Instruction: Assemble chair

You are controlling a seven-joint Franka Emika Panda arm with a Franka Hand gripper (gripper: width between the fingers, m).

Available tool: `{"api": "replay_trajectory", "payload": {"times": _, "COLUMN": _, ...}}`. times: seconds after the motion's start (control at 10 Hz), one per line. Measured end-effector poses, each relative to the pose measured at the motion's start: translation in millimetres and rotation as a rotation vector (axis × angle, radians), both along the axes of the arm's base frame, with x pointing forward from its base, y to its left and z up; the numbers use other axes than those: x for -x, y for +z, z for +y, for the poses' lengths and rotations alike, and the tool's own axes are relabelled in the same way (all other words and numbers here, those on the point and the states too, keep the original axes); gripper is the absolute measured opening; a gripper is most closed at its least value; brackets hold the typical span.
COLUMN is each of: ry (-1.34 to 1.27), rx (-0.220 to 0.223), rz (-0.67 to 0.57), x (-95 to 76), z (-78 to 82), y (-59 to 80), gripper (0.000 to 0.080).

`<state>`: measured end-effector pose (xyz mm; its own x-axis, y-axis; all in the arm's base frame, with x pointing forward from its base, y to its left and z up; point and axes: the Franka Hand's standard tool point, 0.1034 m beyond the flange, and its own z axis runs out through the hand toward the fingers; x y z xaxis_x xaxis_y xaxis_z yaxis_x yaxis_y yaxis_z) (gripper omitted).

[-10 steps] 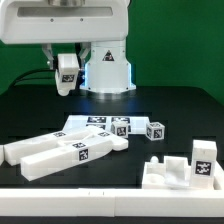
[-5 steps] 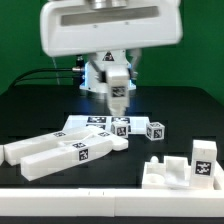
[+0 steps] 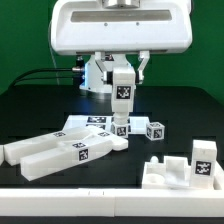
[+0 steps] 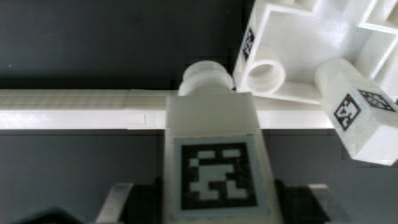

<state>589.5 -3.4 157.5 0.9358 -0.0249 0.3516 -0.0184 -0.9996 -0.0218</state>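
Note:
My gripper [image 3: 122, 84] is shut on a short white chair bar [image 3: 122, 100] with a black-and-white tag. The bar hangs upright over the middle of the table, its lower end well above the table top. In the wrist view the bar [image 4: 214, 150] sits between my two fingers [image 4: 135, 200], and my gripper [image 4: 214, 205] is closed on its sides. Two long white bars [image 3: 60, 150] lie at the exterior view's left. Under the held bar the wrist view shows a long bar [image 4: 71, 105] and a slab with round holes [image 4: 294, 45].
The marker board [image 3: 92, 121] lies flat behind the long bars. A blocky white fixture with an upright tagged piece [image 3: 203, 158] stands at the front on the exterior view's right. The robot base [image 3: 105, 72] stands at the back.
The arm has carried the tagged bar from the rear left toward the exterior view's right, keeping it at about the same height. The parts on the table have not moved.

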Motion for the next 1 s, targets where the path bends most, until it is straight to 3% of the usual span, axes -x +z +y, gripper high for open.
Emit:
{"api": "replay_trajectory", "payload": {"times": 0.2, "ry": -0.040, "rx": -0.017, "rz": -0.014, "x": -21.0, "z": 34.5, "y": -20.6, "gripper": 0.0284}}
{"api": "replay_trajectory", "payload": {"times": 0.3, "ry": -0.073, "rx": -0.037, "rz": -0.052, "x": -37.5, "z": 48.3, "y": -12.6, "gripper": 0.0284}}
{"api": "replay_trajectory", "payload": {"times": 0.4, "ry": -0.090, "rx": -0.047, "rz": -0.063, "x": -37.1, "z": 57.7, "y": -5.5, "gripper": 0.0284}}
{"api": "replay_trajectory", "payload": {"times": 0.7, "ry": -0.082, "rx": -0.024, "rz": -0.077, "x": -35.5, "z": 47.8, "y": -10.7, "gripper": 0.0284}}
{"api": "replay_trajectory", "payload": {"times": 0.8, "ry": -0.089, "rx": 0.003, "rz": -0.101, "x": -31.1, "z": 37.8, "y": -22.1, "gripper": 0.0284}}
{"api": "replay_trajectory", "payload": {"times": 1.0, "ry": -0.092, "rx": 0.030, "rz": -0.112, "x": -34.9, "z": 35.7, "y": -40.7, "gripper": 0.0284}}
